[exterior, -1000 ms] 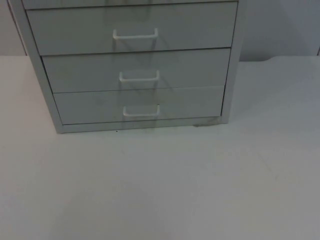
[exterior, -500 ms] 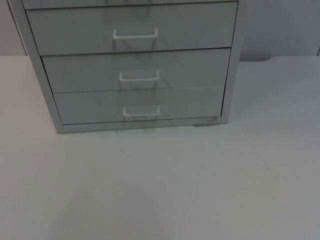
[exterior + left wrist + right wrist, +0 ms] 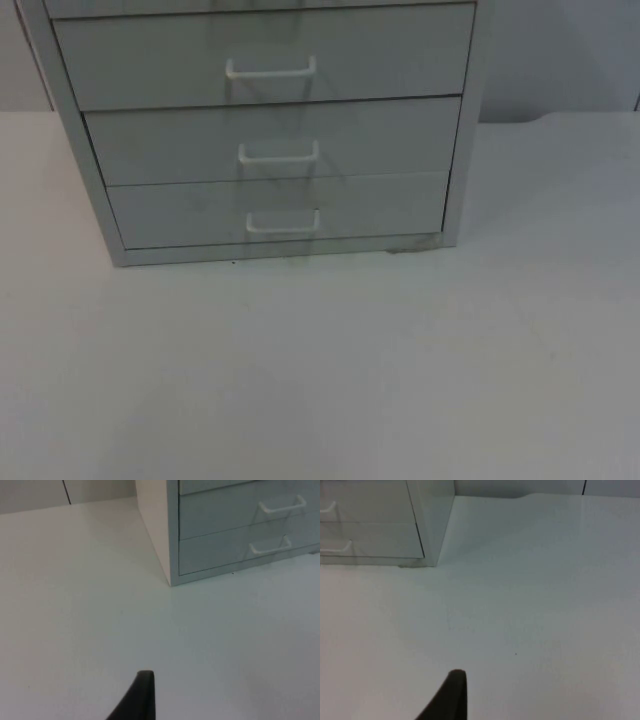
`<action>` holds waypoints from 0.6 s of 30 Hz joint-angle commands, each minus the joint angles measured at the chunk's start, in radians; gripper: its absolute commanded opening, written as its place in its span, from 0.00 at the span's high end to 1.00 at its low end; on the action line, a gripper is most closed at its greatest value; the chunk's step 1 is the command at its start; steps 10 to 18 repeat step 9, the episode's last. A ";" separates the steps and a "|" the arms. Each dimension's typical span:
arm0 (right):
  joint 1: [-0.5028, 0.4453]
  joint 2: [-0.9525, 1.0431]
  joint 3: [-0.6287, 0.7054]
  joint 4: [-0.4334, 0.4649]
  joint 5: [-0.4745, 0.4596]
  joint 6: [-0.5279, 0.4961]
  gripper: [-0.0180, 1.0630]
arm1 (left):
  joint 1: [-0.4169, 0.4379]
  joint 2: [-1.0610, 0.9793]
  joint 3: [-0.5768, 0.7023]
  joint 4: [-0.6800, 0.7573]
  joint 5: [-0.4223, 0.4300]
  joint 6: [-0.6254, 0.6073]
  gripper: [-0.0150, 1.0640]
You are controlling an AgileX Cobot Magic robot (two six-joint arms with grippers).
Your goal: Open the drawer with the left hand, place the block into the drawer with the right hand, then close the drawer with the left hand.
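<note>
Grey metal makes up the one cabinet (image 3: 270,130) standing at the back of the white table (image 3: 330,370), against the grey partition wall (image 3: 560,50). Three full drawer fronts can be counted on it in the top view, stacked one above another: the upper drawer (image 3: 150,60), the middle drawer (image 3: 160,140) and the bottom drawer (image 3: 170,212). All three sit flush with the frame, shut. Each carries one white loop handle, three in all: the upper handle (image 3: 271,70), the middle handle (image 3: 279,153) and the bottom handle (image 3: 283,222). No label or writing can be read on the cabinet. The left gripper (image 3: 142,695) hangs over bare table in front of the cabinet's left corner, well apart from it; one black fingertip is in sight, so I cannot tell how its claw stands. The right gripper (image 3: 452,695) hangs over bare table off the cabinet's right corner, likewise with one fingertip in sight and its claw state not to be told.
</note>
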 commanded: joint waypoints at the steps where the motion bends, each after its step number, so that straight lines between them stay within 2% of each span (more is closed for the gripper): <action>1: -0.028 -0.003 0.000 0.005 -0.007 -0.013 0.01 | 0.016 -0.003 0.005 0.004 -0.001 -0.007 0.02; 9: -0.043 -0.003 0.000 0.003 -0.007 -0.011 0.01 | 0.129 -0.003 0.005 0.012 -0.001 -0.007 0.02; 18: -0.043 -0.003 0.000 0.003 -0.007 -0.011 0.01 | 0.129 -0.003 0.005 0.012 -0.001 -0.007 0.02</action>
